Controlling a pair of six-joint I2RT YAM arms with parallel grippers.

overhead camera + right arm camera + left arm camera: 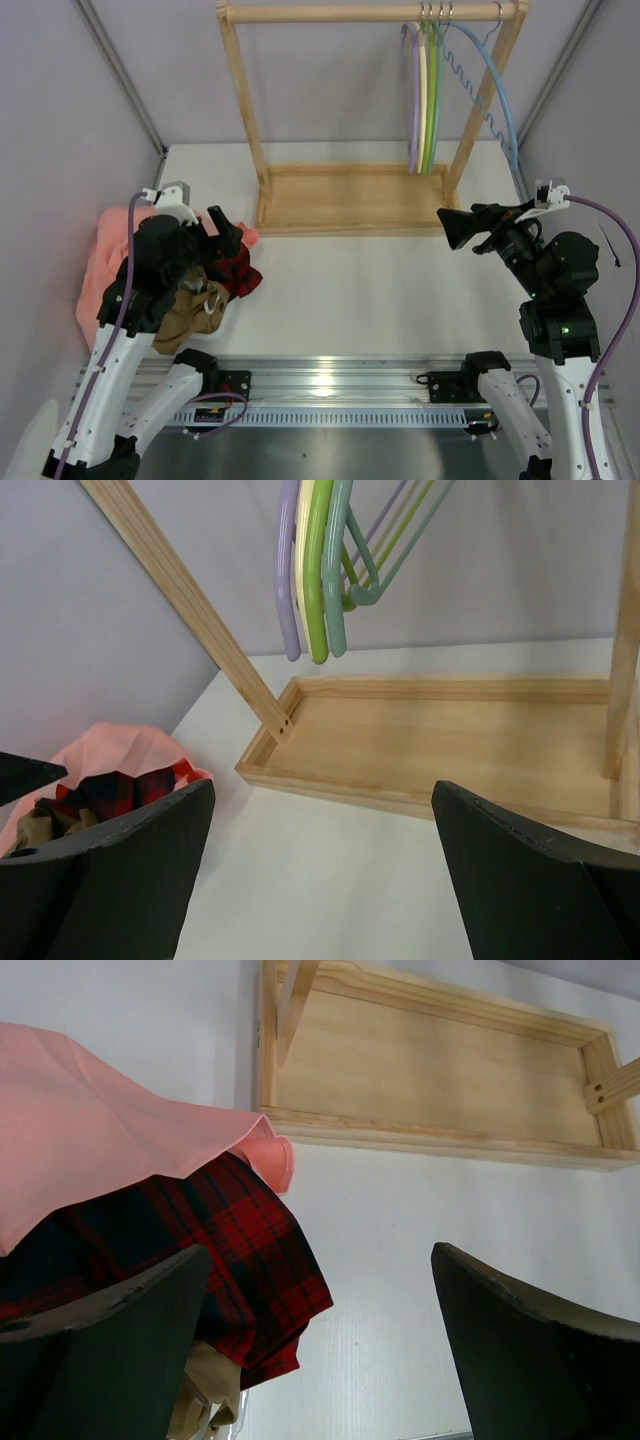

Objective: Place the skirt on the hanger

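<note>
The skirt point(100, 262), a large salmon-pink garment of thin, much-folded cloth, lies heaped at the left edge of the white table point(350, 290). Its hem rests against a red-and-black plaid garment point(238, 272), with a tan-brown garment point(190, 318) nearer us. We judge the skirt light, limp and a little slippery. It would sag and could drag its neighbours along, so we would pinch a free outer edge; we cannot tell which fold is the waistband. The left gripper point(222, 232) hangs over the pile with its jaws spread and empty. The right gripper point(455, 228), likewise spread and empty, faces the rack. The tabletop looks smooth. Farther back on the pale wooden rack point(350, 197), the thin lilac-purple hanger point(409, 100) hangs beside a cream hanger point(422, 90), a green hanger point(433, 100) and a light blue hanger point(503, 95). Grey walls point(330, 90) close in the space.
</note>
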